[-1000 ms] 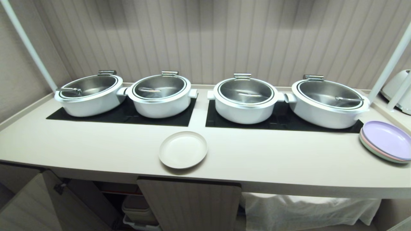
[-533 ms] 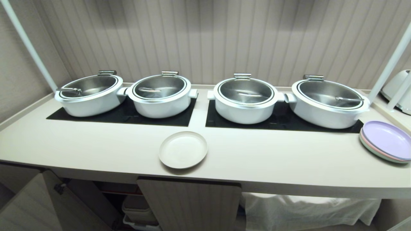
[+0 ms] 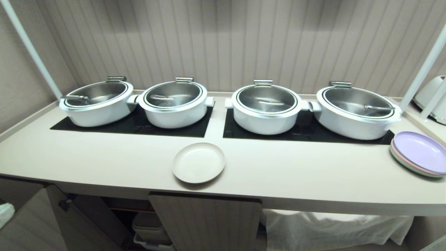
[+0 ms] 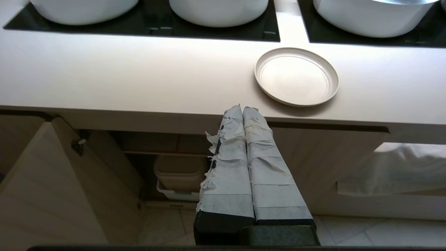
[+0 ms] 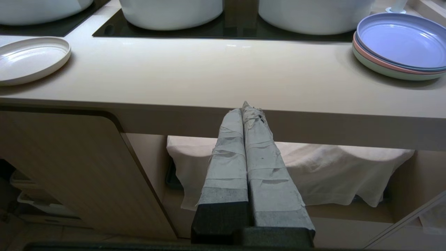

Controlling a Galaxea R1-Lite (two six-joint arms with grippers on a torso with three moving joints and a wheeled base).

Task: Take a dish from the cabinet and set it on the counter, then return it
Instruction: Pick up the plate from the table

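One round, shallow cream plate (image 3: pixel 198 162) rests on the smooth cream-white counter (image 3: pixel 104 157), at 6 o'clock from the pots. Both end effectors, left (image 4: pixel 243 108) and right (image 5: pixel 245 106), are pressed together, empty. Approaching that way could shove the plate instead of gripping it.

No readable text, label, brand or number shows anywhere.

Stacked pastel plates (image 3: pixel 420 153) and white appliance (image 3: pixel 433 97), both clipped by the right edge.

pots (image 3: pixel 266 109): 4 | cream dish (image 3: pixel 198 162): 1 | black panels (image 3: pixel 132 127): 2
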